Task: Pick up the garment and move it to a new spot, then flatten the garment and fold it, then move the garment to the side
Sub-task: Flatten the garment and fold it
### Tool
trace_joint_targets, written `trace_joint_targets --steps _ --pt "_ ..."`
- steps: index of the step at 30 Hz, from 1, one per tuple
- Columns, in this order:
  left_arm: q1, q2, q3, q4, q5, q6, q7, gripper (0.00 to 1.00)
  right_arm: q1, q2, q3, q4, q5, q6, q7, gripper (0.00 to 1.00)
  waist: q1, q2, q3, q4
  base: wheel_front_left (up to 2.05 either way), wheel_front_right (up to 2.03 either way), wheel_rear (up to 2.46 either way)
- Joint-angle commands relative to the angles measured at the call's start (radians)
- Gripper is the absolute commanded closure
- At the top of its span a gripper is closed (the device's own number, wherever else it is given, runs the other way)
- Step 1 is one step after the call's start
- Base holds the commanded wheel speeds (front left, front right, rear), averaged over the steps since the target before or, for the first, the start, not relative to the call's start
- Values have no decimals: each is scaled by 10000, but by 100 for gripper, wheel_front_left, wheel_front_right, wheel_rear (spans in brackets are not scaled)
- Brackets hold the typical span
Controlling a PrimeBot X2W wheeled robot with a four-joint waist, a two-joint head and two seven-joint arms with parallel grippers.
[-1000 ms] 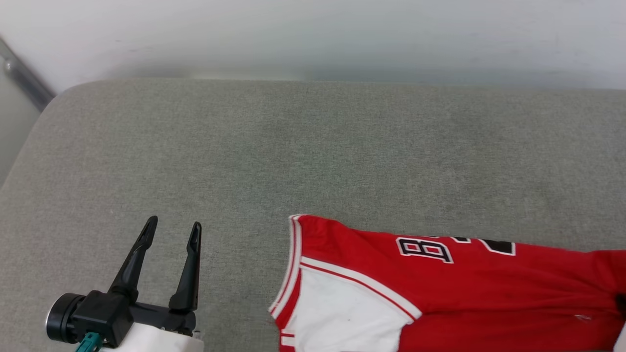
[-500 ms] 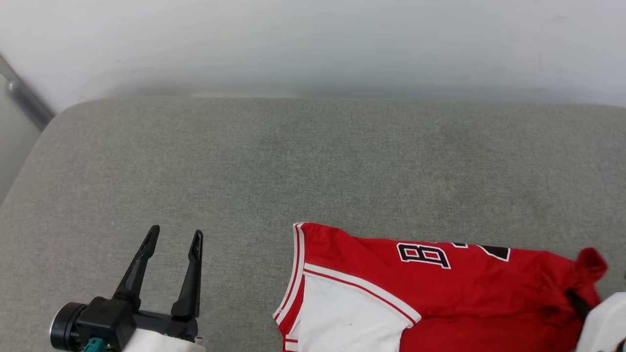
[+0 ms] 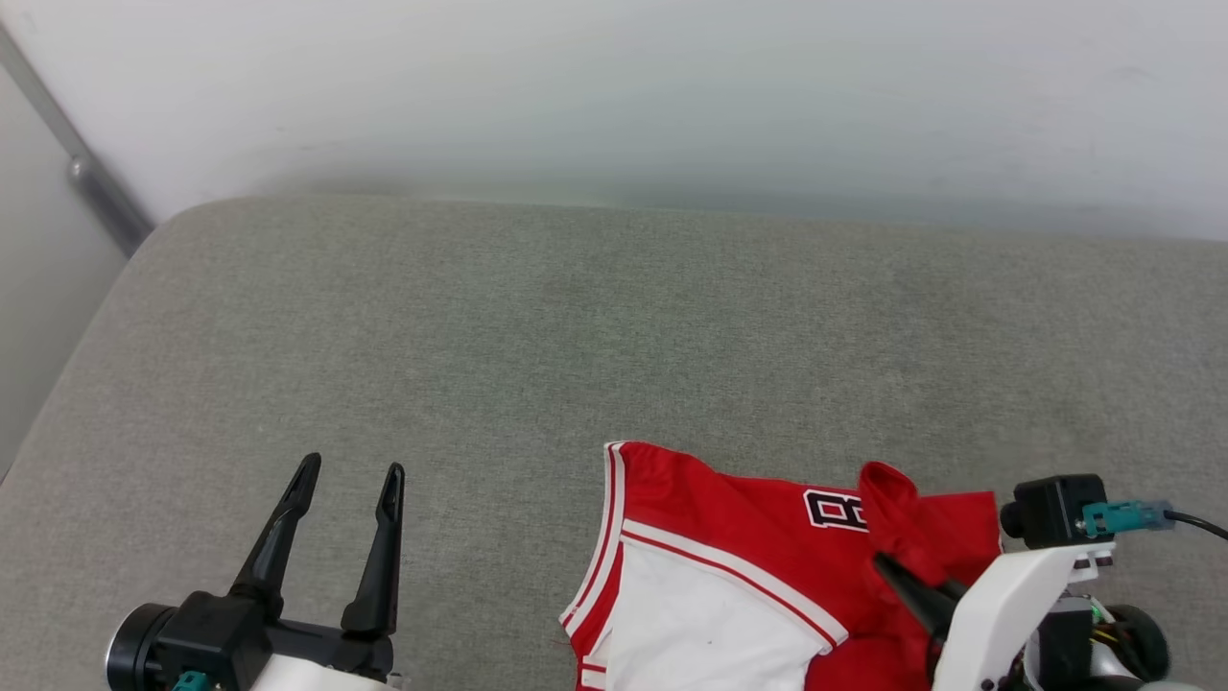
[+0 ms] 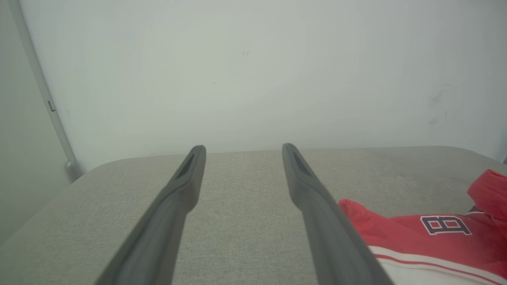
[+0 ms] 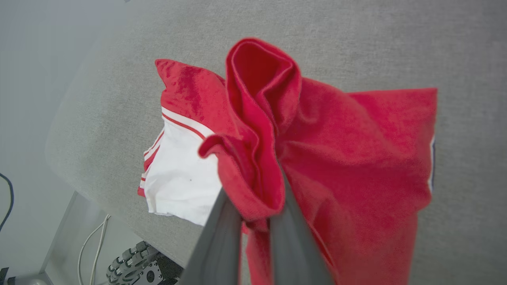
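The garment [image 3: 748,547], red with a white sleeve and striped trim, lies on the near right part of the grey upholstered surface [image 3: 537,326], and its lower portion runs past the bottom edge of the head view. The sleeve end lies flat. The right-hand portion is gathered and raised into a bunched fold, and part of a dark-outlined printed character is visible beside it.

The right gripper [image 3: 887,566] has its fingers drawn together, clamped on that red fold. In the right wrist view the garment [image 5: 356,150] bulges above the right gripper [image 5: 255,208] and drapes down onto the surface.

The left gripper [image 3: 351,467] stands well apart from the garment at the lower left, with its fingers spread, holding nothing, over bare upholstery. In the left wrist view the garment [image 4: 412,233] shows to the right of the left gripper [image 4: 243,148].

A pale wall [image 3: 614,96] backs the surface.
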Motion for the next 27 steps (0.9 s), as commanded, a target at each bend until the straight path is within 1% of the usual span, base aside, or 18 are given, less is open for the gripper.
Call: trace_joint_targets --steps 1,7,10,24,25,26,27 --pt "65 -30 45 -25 -15 -15 -22 0 -183 48 101 108 213 -4 -122 100 0 0 -7 53 0 0 0" --pt "123 50 23 24 60 -15 -22 0 -638 57 751 1283 1756 -4 -981 100 0 0 -27 271 0 0 0" --pt "77 65 -73 -8 81 -15 -22 0 -922 59 1326 1848 1893 -3 -1268 100 0 0 -26 385 0 0 0" --pt "3 145 -178 31 25 -15 -22 0 -2374 48 3117 4180 2411 -3 -2806 100 0 0 5 636 0 0 0" --pt "-14 157 -192 45 29 -14 -22 0 -2458 56 3355 4287 2426 -3 -2751 47 0 0 6 653 0 0 0" --pt "-20 171 -197 60 35 -14 -22 0 -2542 64 3569 4303 2450 -3 -2771 0 0 0 4 660 0 0 0" --pt "-24 178 -195 75 34 -14 -22 0 -2619 46 3669 4282 2568 -3 -2884 0 0 0 0 660 0 0 0"
